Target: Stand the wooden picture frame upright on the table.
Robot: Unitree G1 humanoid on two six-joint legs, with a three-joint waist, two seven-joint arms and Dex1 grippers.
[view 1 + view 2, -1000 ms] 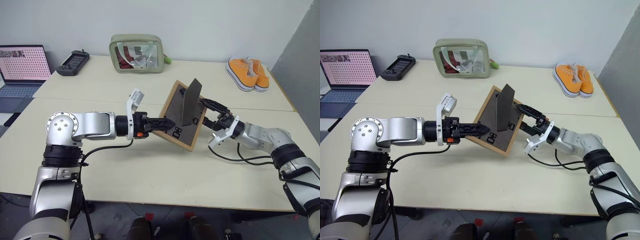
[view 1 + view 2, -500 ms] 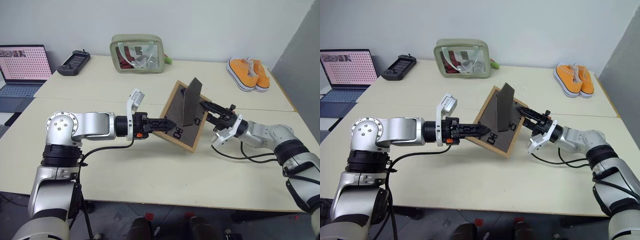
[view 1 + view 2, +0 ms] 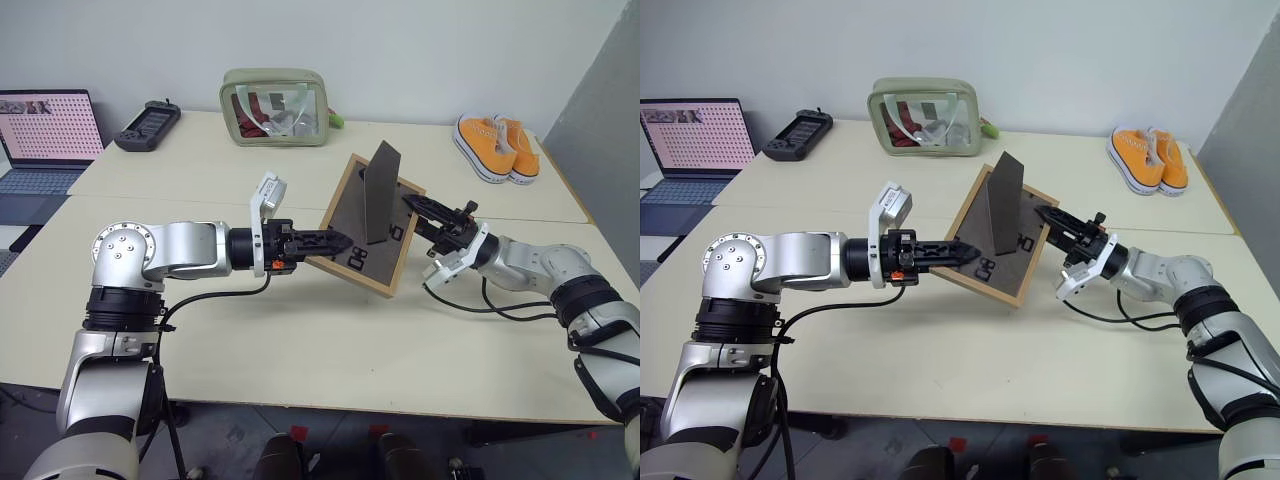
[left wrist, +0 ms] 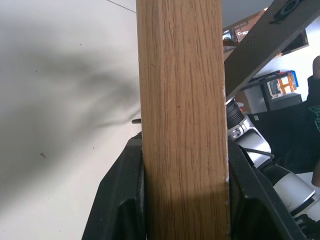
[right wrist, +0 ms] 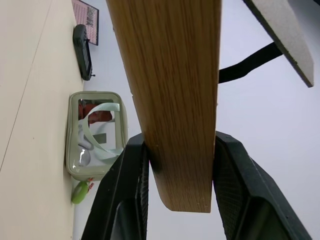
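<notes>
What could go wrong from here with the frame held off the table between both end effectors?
1. The wooden picture frame hangs tilted above the table, each end effector, left and right, pinching only a thin wooden edge; a slip could drop it.
2. The stand leg sticks out loosely, so it might fold or land askew on set-down, tipping the frame.

Far back, near the wall: green clear-windowed pouch (image 3: 273, 107) standing upright, black handheld controller (image 3: 146, 124) well off to its left. Open laptop (image 3: 42, 135) at left edge, screen lit. Pair of orange sneakers (image 3: 496, 146) at far right.
</notes>
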